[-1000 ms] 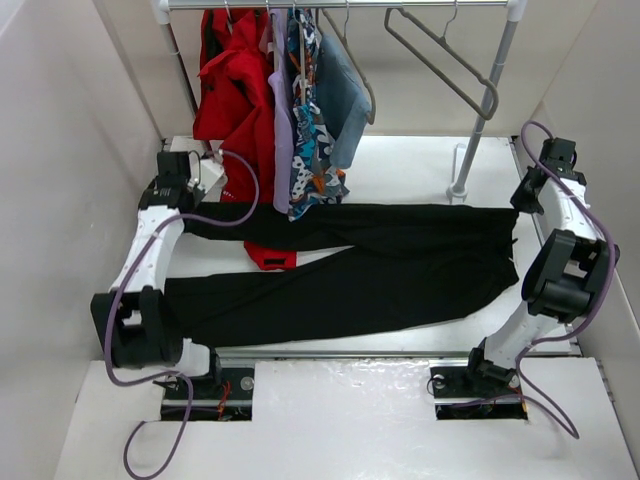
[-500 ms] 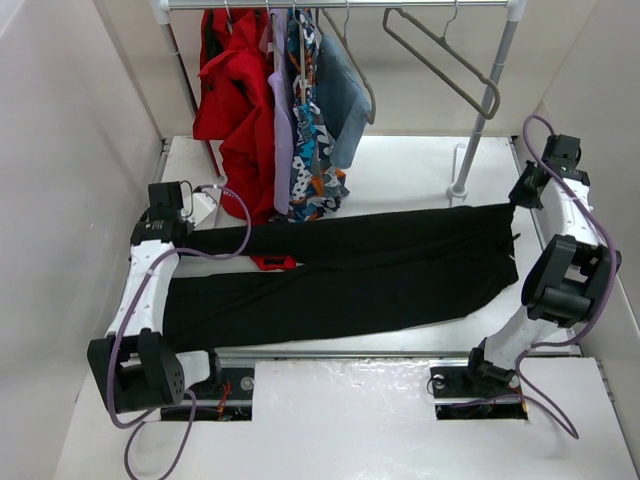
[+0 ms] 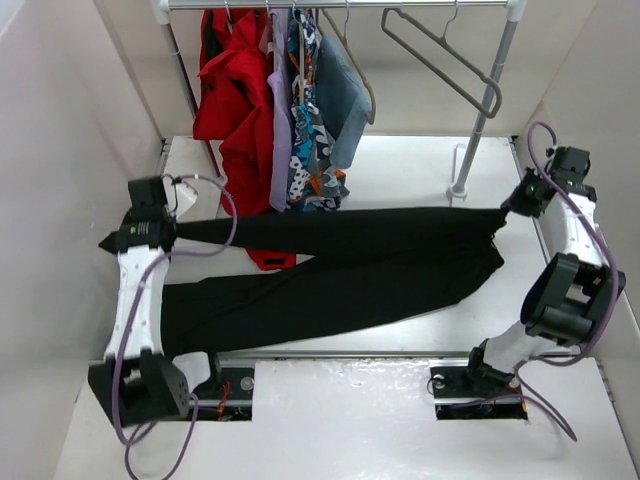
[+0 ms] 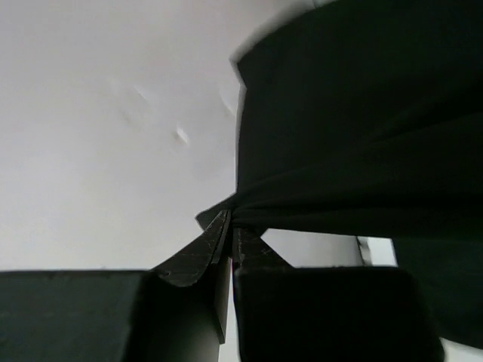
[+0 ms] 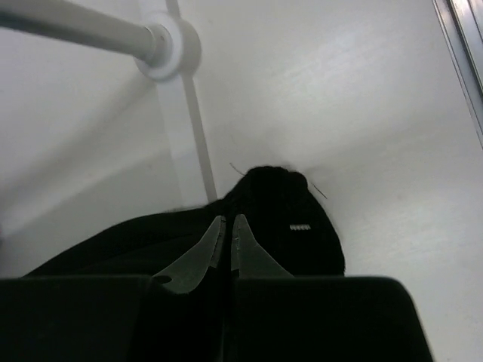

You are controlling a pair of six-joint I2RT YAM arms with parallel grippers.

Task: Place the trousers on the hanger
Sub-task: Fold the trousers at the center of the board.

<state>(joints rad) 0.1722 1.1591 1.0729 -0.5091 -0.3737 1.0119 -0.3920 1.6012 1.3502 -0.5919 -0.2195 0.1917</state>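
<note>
Top external, one trousers (image 3: 350,270) gripped by left tool (image 3: 165,232), right tool (image 3: 510,205), one hanger (image 3: 490,98)

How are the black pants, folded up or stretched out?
Stretched out: the trousers span taut between the left gripper and right gripper, each shut on one end.

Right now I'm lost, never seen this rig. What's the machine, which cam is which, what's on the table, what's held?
Two robot arms are bolted at the table's near edge. The wide view looks down from above and behind them; the other two come from a camera on each wrist. The left hand and the right hand are each pinched shut on opposite ends of the black trousers, pulling one part taut; the rest lies on the white table. The hanger hangs bare on the rail, beside other clothes.
</note>
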